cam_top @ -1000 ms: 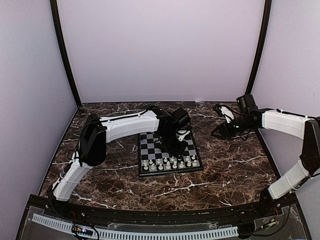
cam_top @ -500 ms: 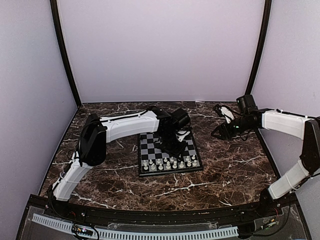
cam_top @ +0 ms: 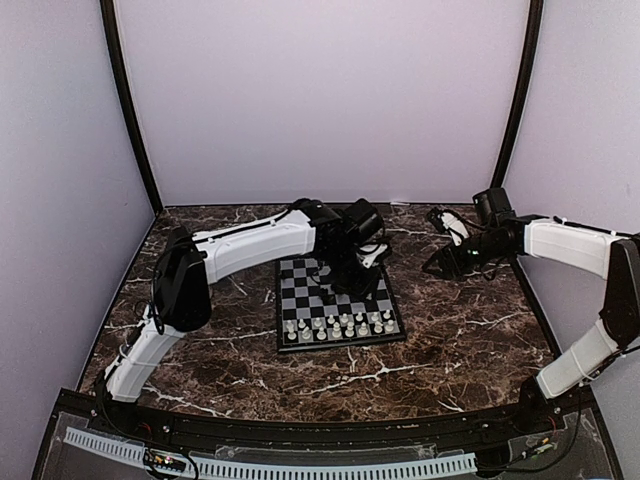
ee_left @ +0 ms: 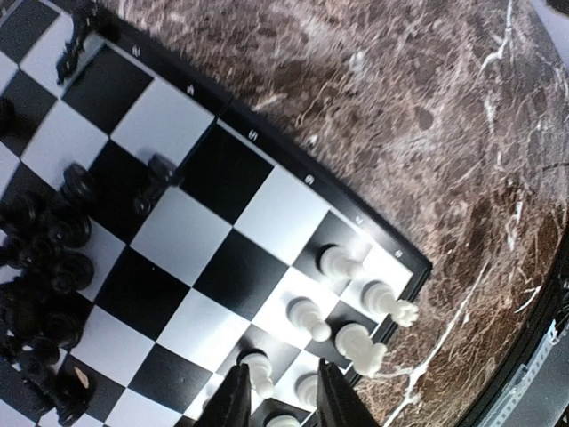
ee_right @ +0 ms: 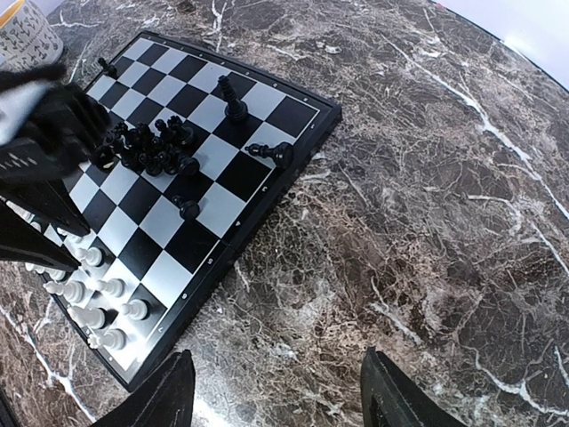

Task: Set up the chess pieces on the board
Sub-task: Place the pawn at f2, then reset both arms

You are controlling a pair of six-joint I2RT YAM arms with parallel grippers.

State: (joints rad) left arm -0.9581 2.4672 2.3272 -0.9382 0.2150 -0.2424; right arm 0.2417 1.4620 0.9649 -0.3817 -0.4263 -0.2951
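Note:
The board (cam_top: 295, 300) lies mid-table. White chess pieces (cam_top: 340, 325) stand in two rows along its near edge; they also show in the left wrist view (ee_left: 342, 267) and the right wrist view (ee_right: 89, 294). Black pieces lie heaped on the board's middle (ee_right: 147, 147) (ee_left: 44, 267); one stands upright (ee_right: 233, 102), one lies toppled (ee_right: 271, 153). My left gripper (cam_top: 368, 285) (ee_left: 280, 369) hovers over the board's right side, jaws slightly apart with nothing between them. My right gripper (cam_top: 432, 267) (ee_right: 277, 356) is wide open and empty over the marble right of the board.
My pale left forearm reaches in from the board's left side. The dark marble tabletop (cam_top: 460, 330) surrounds the board. Lilac walls enclose the table on three sides.
My left gripper has risen and drawn back toward the board's far right part. The right arm has not moved.

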